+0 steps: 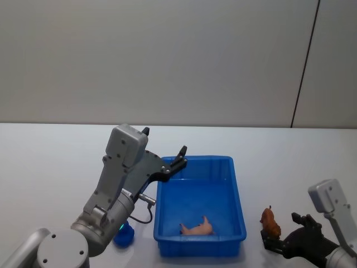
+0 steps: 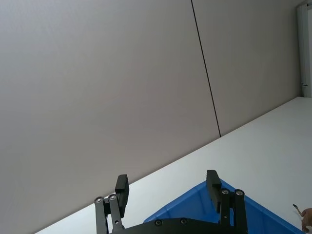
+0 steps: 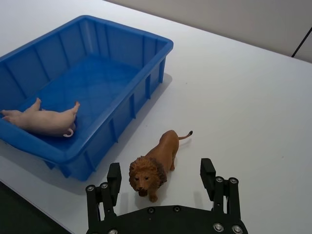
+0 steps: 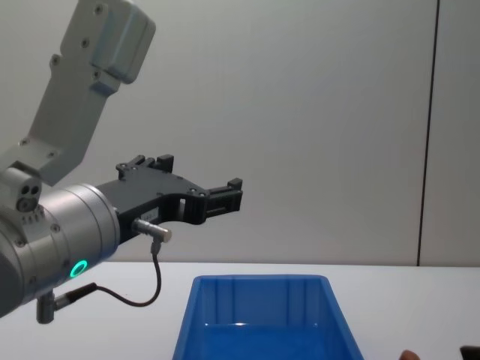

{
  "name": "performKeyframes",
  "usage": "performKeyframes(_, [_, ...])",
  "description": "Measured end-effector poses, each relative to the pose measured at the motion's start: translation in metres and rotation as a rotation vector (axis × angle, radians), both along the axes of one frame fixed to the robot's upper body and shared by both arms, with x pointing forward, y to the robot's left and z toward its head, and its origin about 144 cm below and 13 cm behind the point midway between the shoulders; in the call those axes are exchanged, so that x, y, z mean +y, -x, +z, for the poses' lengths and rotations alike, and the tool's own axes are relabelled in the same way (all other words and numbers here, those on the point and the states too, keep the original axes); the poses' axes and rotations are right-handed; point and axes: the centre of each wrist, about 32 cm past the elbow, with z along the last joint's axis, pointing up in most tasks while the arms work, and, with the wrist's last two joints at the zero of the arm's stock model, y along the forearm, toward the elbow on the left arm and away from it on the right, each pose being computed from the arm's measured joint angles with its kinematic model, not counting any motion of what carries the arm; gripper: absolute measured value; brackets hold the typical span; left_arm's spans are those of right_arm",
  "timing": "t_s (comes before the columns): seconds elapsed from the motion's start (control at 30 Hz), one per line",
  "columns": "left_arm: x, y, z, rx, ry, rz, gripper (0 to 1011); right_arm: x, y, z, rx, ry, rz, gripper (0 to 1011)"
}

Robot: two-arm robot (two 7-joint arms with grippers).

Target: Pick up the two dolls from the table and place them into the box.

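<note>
A blue box (image 1: 239, 192) sits mid-table, with a pale pink pig doll (image 1: 196, 228) lying on its floor near the front wall; the same pig doll (image 3: 41, 121) and box (image 3: 146, 83) show in the right wrist view. A brown lion doll (image 1: 270, 221) stands on the white table (image 1: 50, 162) just right of the box. My right gripper (image 1: 282, 230) is open and low, its fingers either side of the lion doll (image 3: 156, 163) without touching it. My left gripper (image 1: 164, 142) hangs open and empty above the box's far left corner, seen also as left gripper (image 4: 225, 195).
A small blue round object (image 1: 124, 235) lies on the table under my left arm, left of the box. A plain grey wall (image 1: 178, 61) backs the table. Bare tabletop (image 3: 253, 97) stretches beyond the lion.
</note>
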Motion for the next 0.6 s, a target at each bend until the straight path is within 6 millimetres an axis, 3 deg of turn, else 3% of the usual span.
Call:
performKeyframes(0.27, [0.0, 0.0, 0.0, 0.0, 0.0, 0.0, 1001, 0.0013, -0.004, -0.0061, 0.024, -0.002, 0.001, 879])
performKeyframes(0.6, [0.0, 0.0, 0.0, 0.0, 0.0, 0.0, 1001, 0.0042, -0.0055, -0.0102, 0.038, -0.007, 0.004, 536])
